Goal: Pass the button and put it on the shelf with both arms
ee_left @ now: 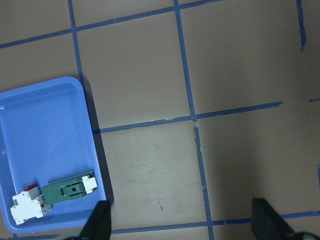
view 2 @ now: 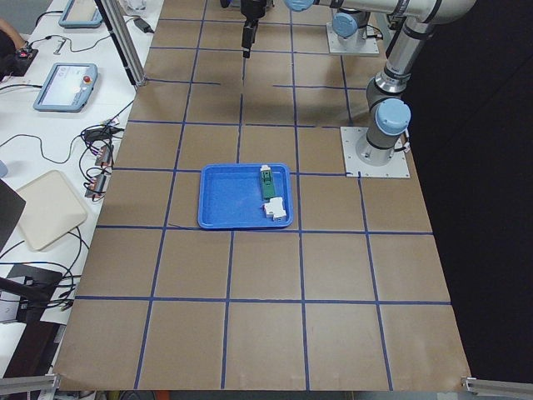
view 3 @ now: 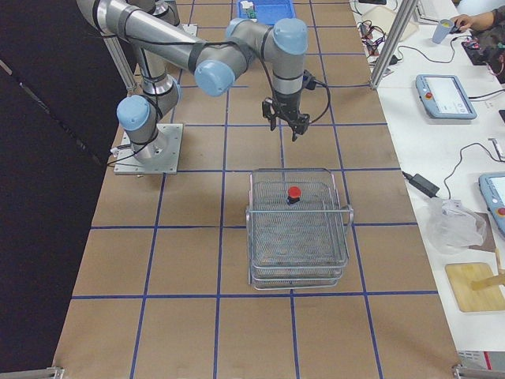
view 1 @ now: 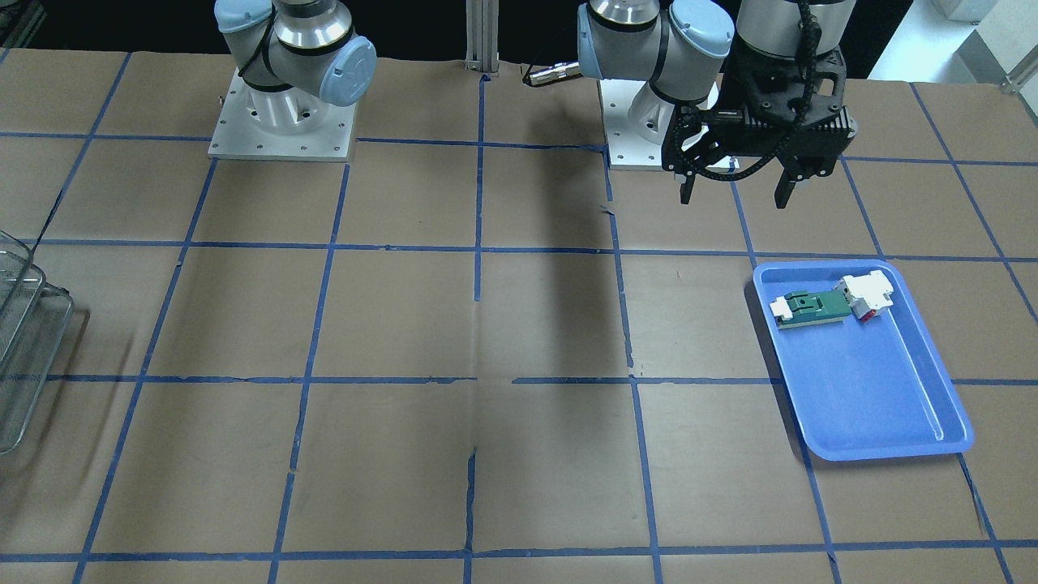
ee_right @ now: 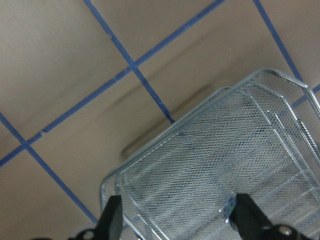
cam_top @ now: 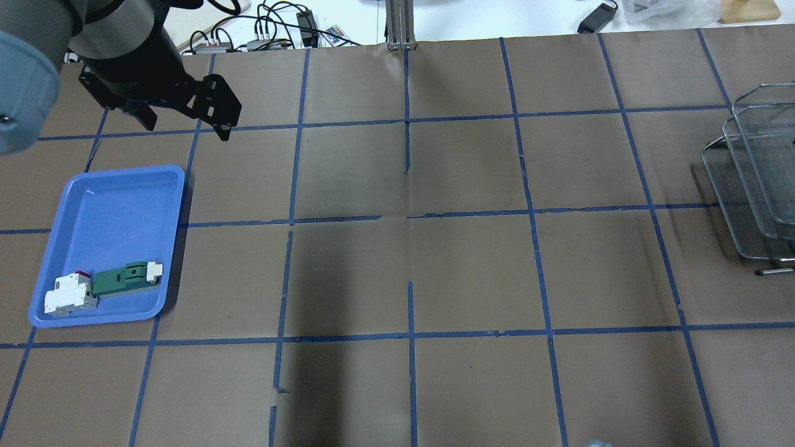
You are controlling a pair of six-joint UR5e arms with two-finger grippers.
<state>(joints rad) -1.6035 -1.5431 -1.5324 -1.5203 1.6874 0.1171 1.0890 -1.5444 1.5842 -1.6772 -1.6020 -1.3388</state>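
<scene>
The button point(view 3: 293, 193), with its red cap up, sits on the top tier of the wire shelf point(view 3: 298, 237) in the exterior right view. The shelf also shows at the table's edge in the overhead view point(cam_top: 754, 186) and the front-facing view point(view 1: 24, 341). My right gripper point(view 3: 286, 126) hovers high above the shelf. Its wrist view shows its fingers point(ee_right: 112, 220) wide apart over the mesh point(ee_right: 215, 165), empty. My left gripper point(view 1: 734, 191) is open and empty, raised near the blue tray point(view 1: 884, 405).
The blue tray point(cam_top: 105, 205) holds a green-and-white connector part point(cam_top: 124, 279) and a white block with red point(cam_top: 68, 295). Brown paper with blue tape lines covers the table. Cables and pendants lie on the side bench point(view 3: 446, 95).
</scene>
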